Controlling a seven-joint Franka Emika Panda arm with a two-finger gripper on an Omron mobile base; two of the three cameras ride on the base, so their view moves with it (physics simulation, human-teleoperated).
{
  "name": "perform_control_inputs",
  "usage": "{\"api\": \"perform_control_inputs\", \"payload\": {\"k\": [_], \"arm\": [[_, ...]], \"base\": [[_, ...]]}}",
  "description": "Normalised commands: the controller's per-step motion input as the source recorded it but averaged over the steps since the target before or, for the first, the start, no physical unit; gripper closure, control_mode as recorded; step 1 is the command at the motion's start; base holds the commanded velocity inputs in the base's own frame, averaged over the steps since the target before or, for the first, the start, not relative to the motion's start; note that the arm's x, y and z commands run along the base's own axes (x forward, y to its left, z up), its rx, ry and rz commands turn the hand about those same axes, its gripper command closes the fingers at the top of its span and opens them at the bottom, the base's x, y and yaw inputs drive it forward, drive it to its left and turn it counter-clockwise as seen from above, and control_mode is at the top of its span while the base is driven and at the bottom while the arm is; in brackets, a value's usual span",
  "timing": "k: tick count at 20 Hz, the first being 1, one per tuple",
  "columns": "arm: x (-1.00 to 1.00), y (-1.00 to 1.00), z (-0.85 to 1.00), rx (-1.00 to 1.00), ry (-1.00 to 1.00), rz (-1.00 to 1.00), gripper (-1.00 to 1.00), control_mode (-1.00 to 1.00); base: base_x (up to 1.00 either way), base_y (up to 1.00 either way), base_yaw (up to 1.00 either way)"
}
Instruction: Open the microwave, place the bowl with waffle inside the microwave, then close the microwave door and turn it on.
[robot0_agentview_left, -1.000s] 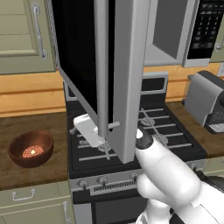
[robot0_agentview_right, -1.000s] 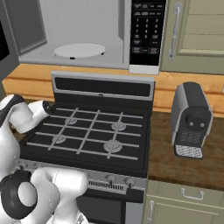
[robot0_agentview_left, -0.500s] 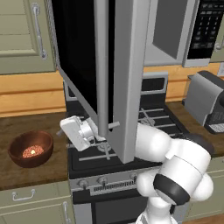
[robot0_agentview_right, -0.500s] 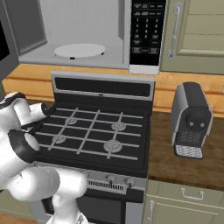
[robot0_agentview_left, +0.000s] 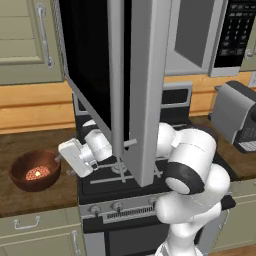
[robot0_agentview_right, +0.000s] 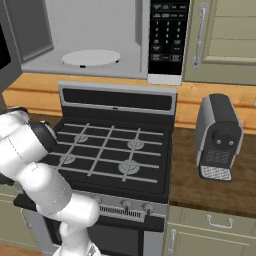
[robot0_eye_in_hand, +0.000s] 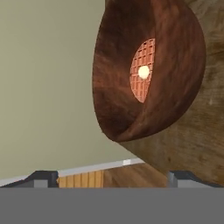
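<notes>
The microwave door (robot0_agentview_left: 132, 75) stands swung wide open toward the camera in the left base view, its black glass and grey handle bar hanging over the stove (robot0_agentview_right: 107, 155). Behind it the microwave (robot0_agentview_right: 100, 37) shows its pale inside and a round white turntable plate (robot0_agentview_right: 90, 57), with the dark keypad to the right.

The bowl (robot0_agentview_left: 35, 170) sits on the wooden surface (robot0_agentview_left: 30, 200) left of the stove, well apart from the microwave, and the waffle (robot0_agentview_left: 34, 173) lies in its bottom. From the hand view the bowl (robot0_eye_in_hand: 148, 70) looms close and only looks tilted, the waffle (robot0_eye_in_hand: 142, 72) showing its grid with a pale spot in the middle.

The arm reaches low and leftward under the open door, and the claw (robot0_agentview_left: 62, 160) points at the bowl, near it but not touching. Its two tips sit wide apart at the bottom corners of the hand view – nothing between them

A grey coffee machine (robot0_agentview_right: 217, 137) stands on the surface right of the stove
</notes>
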Motion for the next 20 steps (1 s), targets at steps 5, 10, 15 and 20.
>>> {"api": "perform_control_inputs", "payload": {"k": [5,10,15,20], "arm": [[0.03,0.14,-0.43,-0.07,0.00,0.00,-1.00,-1.00],[0.15,0.16,-0.33,-0.06,0.00,0.00,-1.00,-1.00],[0.20,0.18,-0.26,-0.05,0.00,0.00,-1.00,-1.00],[0.23,0.09,-0.09,-0.02,0.00,0.00,-1.00,-1.00]], "base": [[0.00,0.00,0.00],[0.00,0.00,0.00],[0.00,0.00,0.00],[0.00,0.00,0.00]]}}
